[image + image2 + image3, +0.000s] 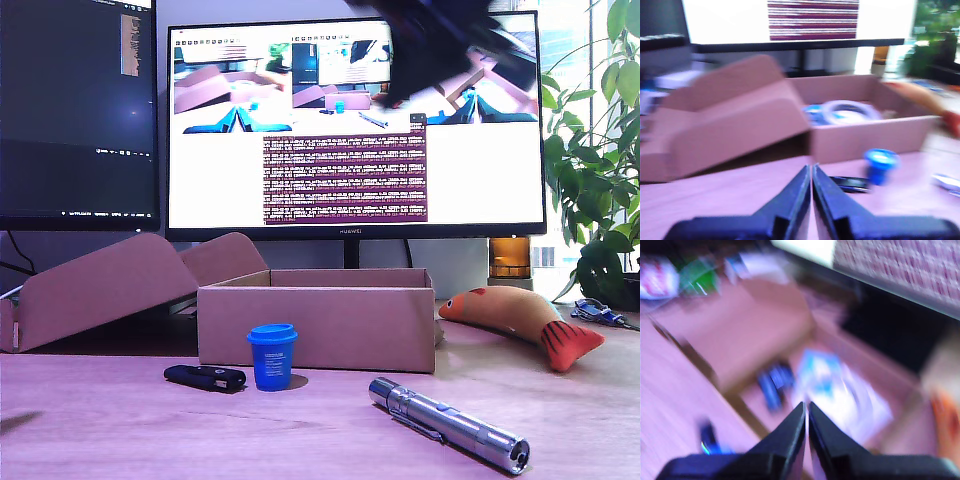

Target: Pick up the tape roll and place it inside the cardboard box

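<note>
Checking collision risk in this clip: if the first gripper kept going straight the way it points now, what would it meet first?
Probably the low brown cardboard box: my first gripper, shut, aims at its front wall near the corner beside the flattened brown carton. Blur leaves depth uncertain.

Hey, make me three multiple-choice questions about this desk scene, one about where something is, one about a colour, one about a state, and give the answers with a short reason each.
1. Where is the tape roll?
A. Inside the cardboard box
B. On the table beside the flashlight
C. Held in a tool

2. What colour is the small cup in front of the box?
A. Red
B. Blue
C. Silver

3. How do the jaws of my first gripper stand?
A. Wide open
B. Closed on the cup
C. Closed together, holding nothing

Answers:
1. A, the first wrist view shows the white ring lying within the box walls.
2. B, the exterior view shows a blue cup with a blue lid.
3. C, the first wrist view shows both fingers meeting with nothing between them.
</note>
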Robot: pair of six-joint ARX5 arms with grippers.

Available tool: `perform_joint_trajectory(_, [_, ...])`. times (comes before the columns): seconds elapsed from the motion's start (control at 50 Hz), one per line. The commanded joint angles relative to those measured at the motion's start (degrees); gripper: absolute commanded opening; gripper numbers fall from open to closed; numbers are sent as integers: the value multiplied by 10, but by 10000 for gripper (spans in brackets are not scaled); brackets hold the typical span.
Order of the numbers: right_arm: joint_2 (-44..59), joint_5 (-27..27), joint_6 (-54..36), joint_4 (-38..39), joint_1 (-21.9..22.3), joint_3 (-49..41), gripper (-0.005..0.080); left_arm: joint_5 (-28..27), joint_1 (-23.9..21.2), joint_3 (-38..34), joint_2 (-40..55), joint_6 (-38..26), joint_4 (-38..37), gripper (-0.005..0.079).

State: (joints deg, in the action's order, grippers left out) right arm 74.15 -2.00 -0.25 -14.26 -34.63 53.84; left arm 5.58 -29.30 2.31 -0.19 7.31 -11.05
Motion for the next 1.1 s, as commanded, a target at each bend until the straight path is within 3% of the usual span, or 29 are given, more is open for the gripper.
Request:
perform_joint_trajectory(0.0, [-35, -1, 2, 19, 7, -46, -10, -3, 20, -14, -5, -3, 9, -19])
perform_joint_trajectory(0.26, [-160, -11, 18, 71, 54, -182, -10, -7, 112, -14, -5, -3, 8, -19])
perform_joint_trajectory(0.44, [-237, -36, 19, 125, 99, -257, -10, -5, 150, -14, -5, 0, 4, -19])
perform_joint_trajectory(0.66, [-324, -30, -3, 153, 196, -324, -10, -4, 155, -13, -5, 0, -10, -19])
perform_joint_trajectory(0.8, [-374, 26, 9, 171, 261, -349, -10, -5, 155, -13, -5, 0, -30, -19])
perform_joint_trajectory(1.08, [-448, 41, 1, 229, 280, -425, -10, -6, 155, -13, -5, 0, -37, -19])
